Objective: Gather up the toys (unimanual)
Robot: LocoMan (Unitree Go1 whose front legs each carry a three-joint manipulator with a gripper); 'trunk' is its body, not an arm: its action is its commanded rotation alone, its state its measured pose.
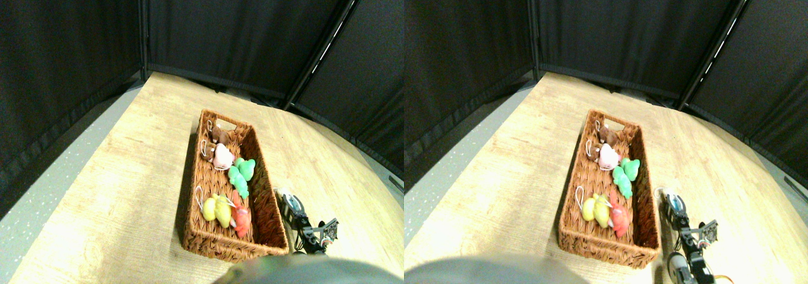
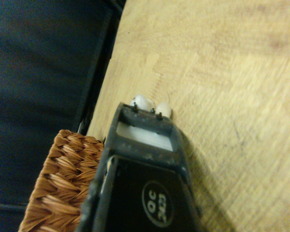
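- A brown woven basket [image 1: 221, 233] lies lengthwise on the pale wooden counter [image 1: 113, 195], with black curtain panels [image 1: 240, 31] standing behind it
- Inside the basket, at the far end, a brown toy [image 1: 220, 135] lies by the handle slot, and a pink toy [image 1: 223, 156] lies just beside it
- A green toy [image 1: 241, 174] lies about midway along the basket, next to its right wall
- At the near end, a yellow toy [image 1: 216, 209] with a white loop cord and a red-orange toy [image 1: 241, 219] lie close together
- The right claw [image 1: 291, 203] sits low over the counter just beside the basket's right wall, outside it
- A blue-white toy [image 1: 291, 201] shows at the claw's tip; in the wrist view, two small white rounded bits [image 2: 144, 102] poke out past the dark jaw frame [image 2: 145, 140]
- Whether the claw is spread or pinching the toy cannot be told; the gap is hidden
- The basket's corner [image 2: 62, 183] lies right next to the jaw in the wrist view
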